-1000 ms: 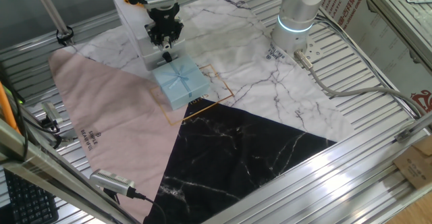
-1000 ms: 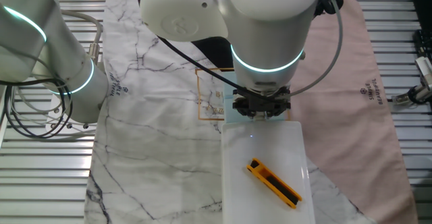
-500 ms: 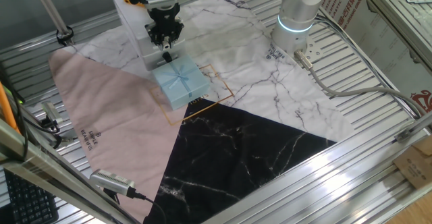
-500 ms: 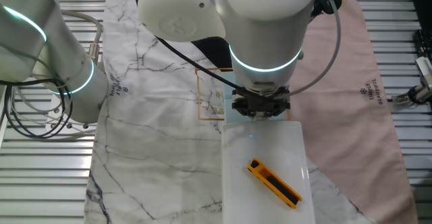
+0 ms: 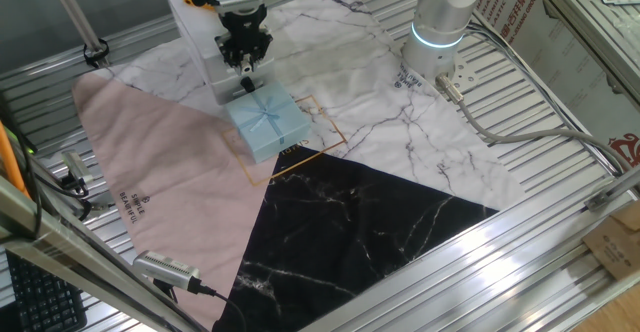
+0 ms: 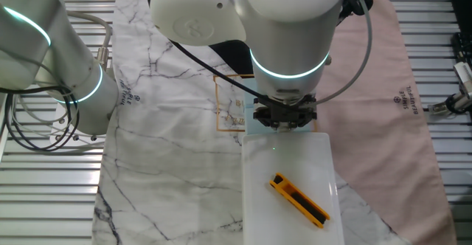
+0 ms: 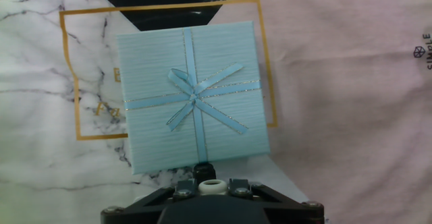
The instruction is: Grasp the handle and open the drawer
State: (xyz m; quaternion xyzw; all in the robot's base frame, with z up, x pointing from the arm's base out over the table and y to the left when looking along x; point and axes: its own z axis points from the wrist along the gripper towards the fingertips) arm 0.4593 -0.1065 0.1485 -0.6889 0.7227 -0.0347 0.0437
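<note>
Centre of hand view: blue gift box flat on orange outline, ribbon bow on its top | gripper point(image 5: 244, 60) above its far edge, a small white and black object between its fingers; opening you cannot tell | your descent onto bow looks clear.

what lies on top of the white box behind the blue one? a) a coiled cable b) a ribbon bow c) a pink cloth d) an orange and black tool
d: an orange and black tool lies diagonally on the white box; the bow is on the blue box.
</note>
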